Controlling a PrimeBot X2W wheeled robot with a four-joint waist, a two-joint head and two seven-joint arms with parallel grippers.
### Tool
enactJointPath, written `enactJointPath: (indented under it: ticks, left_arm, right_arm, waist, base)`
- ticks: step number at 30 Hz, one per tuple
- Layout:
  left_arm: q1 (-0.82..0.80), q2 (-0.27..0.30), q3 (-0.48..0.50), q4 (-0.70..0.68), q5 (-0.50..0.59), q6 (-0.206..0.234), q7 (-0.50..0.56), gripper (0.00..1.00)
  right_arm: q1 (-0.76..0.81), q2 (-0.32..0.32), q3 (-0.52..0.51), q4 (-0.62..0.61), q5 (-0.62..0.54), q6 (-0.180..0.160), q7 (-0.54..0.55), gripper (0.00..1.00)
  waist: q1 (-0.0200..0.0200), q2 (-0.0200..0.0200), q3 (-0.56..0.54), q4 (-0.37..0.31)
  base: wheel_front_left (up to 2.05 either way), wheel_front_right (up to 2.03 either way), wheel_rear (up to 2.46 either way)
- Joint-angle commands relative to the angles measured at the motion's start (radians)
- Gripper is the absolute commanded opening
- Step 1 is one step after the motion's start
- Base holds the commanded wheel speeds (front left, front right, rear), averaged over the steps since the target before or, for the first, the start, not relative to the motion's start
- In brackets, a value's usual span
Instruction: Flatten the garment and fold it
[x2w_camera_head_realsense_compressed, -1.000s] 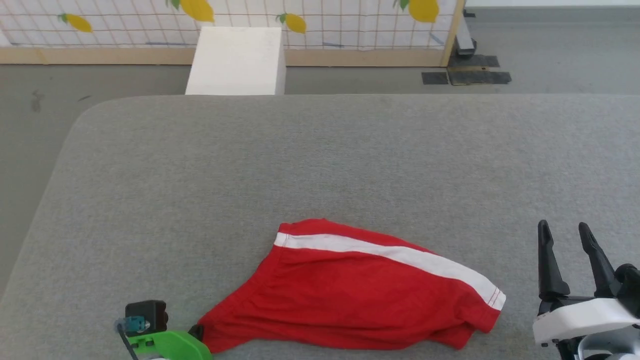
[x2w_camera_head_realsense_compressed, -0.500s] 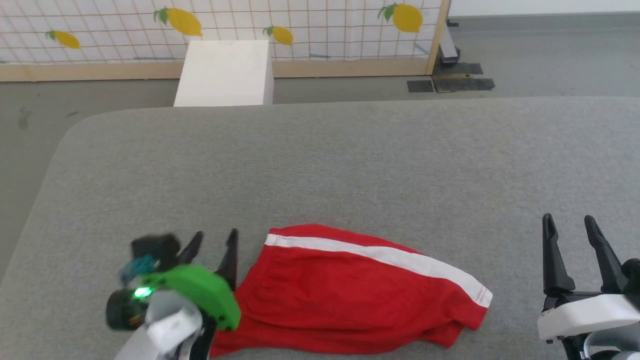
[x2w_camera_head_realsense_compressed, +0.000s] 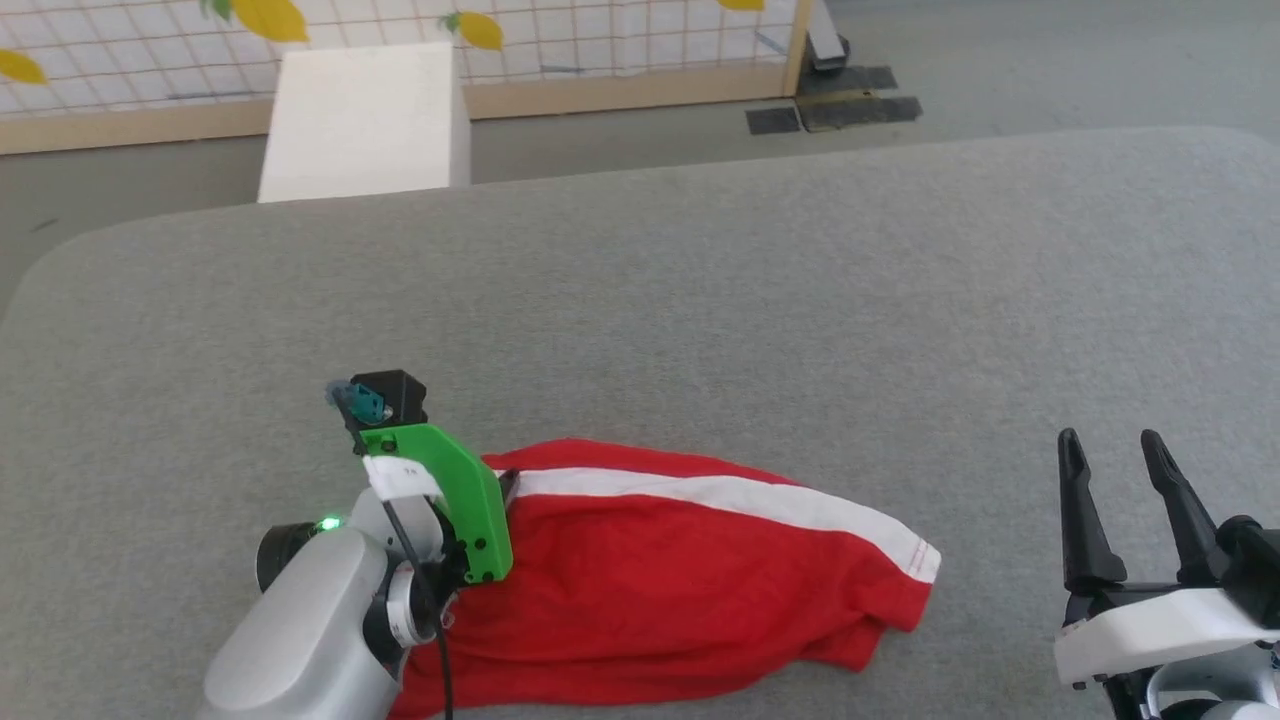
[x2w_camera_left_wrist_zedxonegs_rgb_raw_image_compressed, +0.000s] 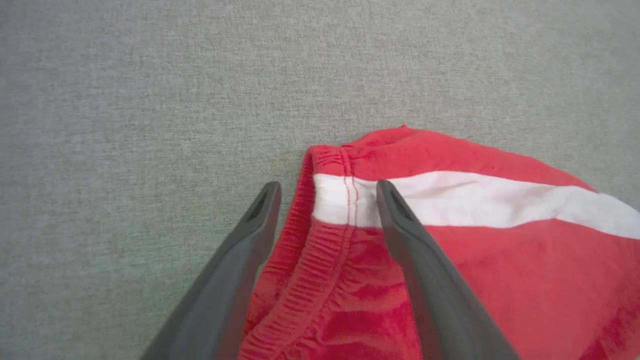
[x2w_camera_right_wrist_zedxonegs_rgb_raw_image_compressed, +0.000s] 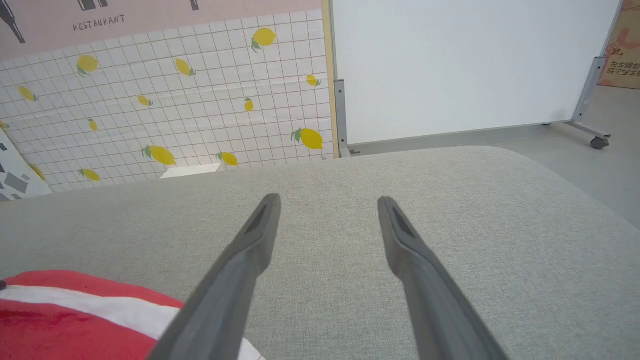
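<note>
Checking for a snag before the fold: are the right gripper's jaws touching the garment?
Apart. The head view shows bare grey surface between the garment and the right gripper, whose jaws stand open.

Your left gripper (x2w_camera_left_wrist_zedxonegs_rgb_raw_image_compressed: 327, 187) has long dark fingers (x2w_camera_left_wrist_zedxonegs_rgb_raw_image_compressed: 235, 270); its silver arm (x2w_camera_head_realsense_compressed: 300, 620) carries a green bracket (x2w_camera_head_realsense_compressed: 455, 490), black cable (x2w_camera_head_realsense_compressed: 441, 670) and green light (x2w_camera_head_realsense_compressed: 327, 523).

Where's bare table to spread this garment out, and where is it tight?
Widest free patch: the table from the garment to its far edge, toward the white box. Another bare strip lies between the garment's right end and the right jaws. Crowded: the waistband corner, where the open left jaws stand over it.
</note>
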Motion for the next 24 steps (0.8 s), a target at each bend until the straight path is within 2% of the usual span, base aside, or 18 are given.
enactJointPath:
  ticks: [1,5,6,7,8,14,18,24]
  left_arm:
    - [-0.020,0.005,0.003,0.005,-0.019,0.007,0.010,1.00]
    - [-0.018,0.015,0.006,0.008,-0.032,0.013,0.040,1.00]
    - [-0.015,0.017,0.005,0.004,-0.035,0.010,0.045,0.91]
    - [-0.010,0.018,0.005,-0.003,-0.042,0.005,0.050,0.22]
    - [-0.006,0.021,0.003,-0.009,-0.045,0.000,0.053,0.00]
    - [0.022,0.036,0.007,-0.047,-0.038,-0.004,0.017,0.00]
    - [0.065,0.040,0.019,-0.077,-0.037,0.001,-0.033,0.00]
    - [0.173,0.059,0.051,-0.145,-0.049,0.018,-0.103,0.00]
  right_arm:
    - [-0.012,0.000,0.004,0.005,0.011,-0.002,-0.009,1.00]
    - [-0.016,0.000,0.006,0.013,0.013,-0.002,-0.015,1.00]
    - [-0.017,0.000,0.006,0.014,0.014,-0.002,-0.017,1.00]
    - [-0.016,0.000,0.006,0.016,0.014,-0.002,-0.019,1.00]
    - [-0.016,0.000,0.006,0.017,0.014,-0.002,-0.020,1.00]
    - [-0.017,0.000,0.009,0.021,0.013,-0.002,-0.020,1.00]
    - [-0.004,0.000,0.044,0.007,0.018,-0.002,0.029,1.00]
    - [0.053,0.000,0.101,-0.024,0.046,-0.002,0.270,1.00]
  waist:
    - [0.0000,0.0000,0.020,-0.026]
    - [0.0000,0.0000,0.030,-0.045]
    - [0.0000,0.0000,0.031,-0.047]
    - [0.0000,0.0000,0.032,-0.049]
    - [0.0000,0.0000,0.033,-0.050]
    - [0.0000,0.0000,0.026,-0.045]
    - [0.0000,0.0000,0.017,-0.032]
    - [0.0000,0.0000,0.006,-0.012]
  base:
    - [0.00,0.00,0.00]
    - [0.00,0.00,0.00]
    - [0.00,0.00,0.00]
    - [0.00,0.00,0.00]
    - [0.00,0.00,0.00]
    - [0.00,0.00,0.00]
    - [0.00,0.00,0.00]
    - [0.00,0.00,0.00]
